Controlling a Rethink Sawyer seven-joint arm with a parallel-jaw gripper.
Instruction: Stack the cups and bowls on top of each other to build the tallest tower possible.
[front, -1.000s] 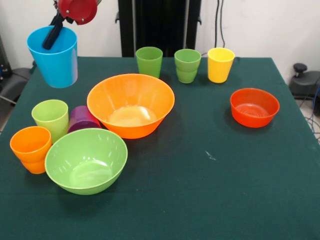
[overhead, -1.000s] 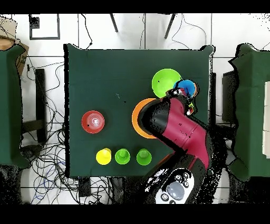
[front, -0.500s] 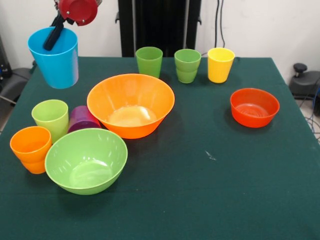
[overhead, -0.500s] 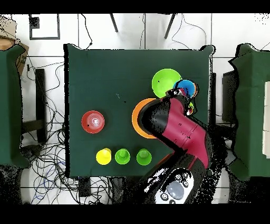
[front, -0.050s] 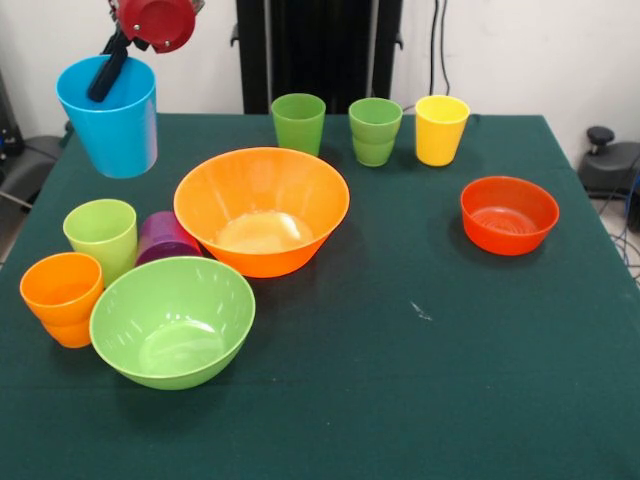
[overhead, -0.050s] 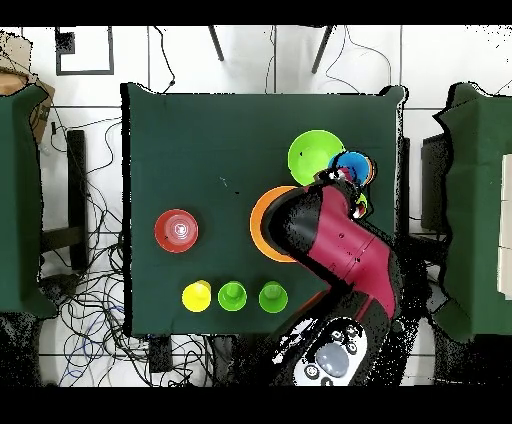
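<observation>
Blue cup (front, -0.050s: 107, 115) hangs well above tabletop (front, -0.050s: 420, 380), near-left side; jaws pinch its rim, one finger inside. Risk: thin rim grip, cup cld swing or slip w/ quick move, dropping onto lime cup (front, -0.050s: 101, 236) and purple cup (front, -0.050s: 165, 238) below.

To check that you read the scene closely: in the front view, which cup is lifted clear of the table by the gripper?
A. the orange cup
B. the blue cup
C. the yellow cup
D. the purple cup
B: the blue cup hangs above the table with a finger of the gripper inside its rim.
</observation>
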